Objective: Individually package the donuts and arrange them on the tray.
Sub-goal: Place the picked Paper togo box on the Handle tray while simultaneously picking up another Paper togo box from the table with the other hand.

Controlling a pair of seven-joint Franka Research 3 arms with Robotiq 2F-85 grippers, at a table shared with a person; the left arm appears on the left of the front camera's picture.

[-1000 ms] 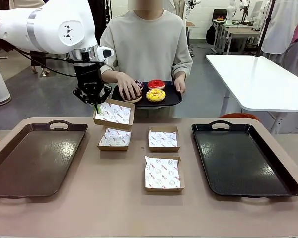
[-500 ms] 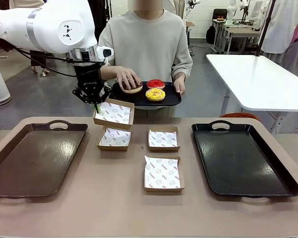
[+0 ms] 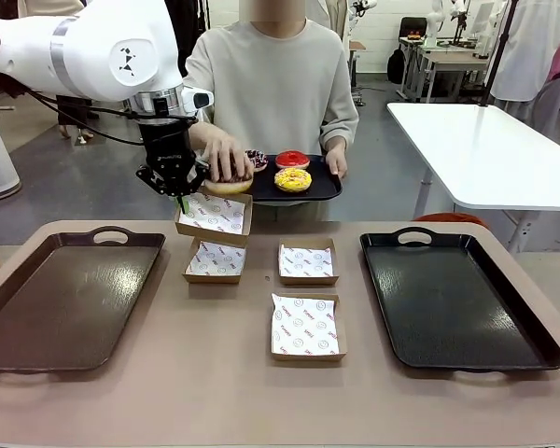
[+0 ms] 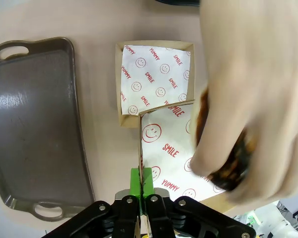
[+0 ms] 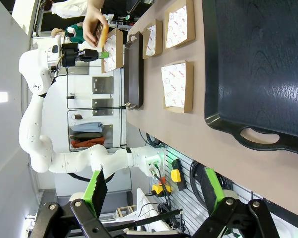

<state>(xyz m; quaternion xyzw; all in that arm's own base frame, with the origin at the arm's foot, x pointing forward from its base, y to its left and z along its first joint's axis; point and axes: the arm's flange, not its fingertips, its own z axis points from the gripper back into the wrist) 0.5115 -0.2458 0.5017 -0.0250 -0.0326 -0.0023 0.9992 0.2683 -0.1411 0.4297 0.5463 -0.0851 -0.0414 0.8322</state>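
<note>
The person's hand (image 3: 226, 154) has carried the chocolate donut (image 3: 229, 186) off the small tray (image 3: 322, 187), leaving the other donuts (image 3: 293, 179) there, to just above the paper-lined box (image 3: 215, 213) whose wall the left tool (image 3: 180, 198) pinches aloft, so boxing looks imminent, while the right tool (image 5: 154, 186) hangs spread.

Three paper-lined cardboard boxes (image 3: 305, 261) on a tan table (image 3: 261, 401), white table (image 3: 485, 149) beyond at right
</note>
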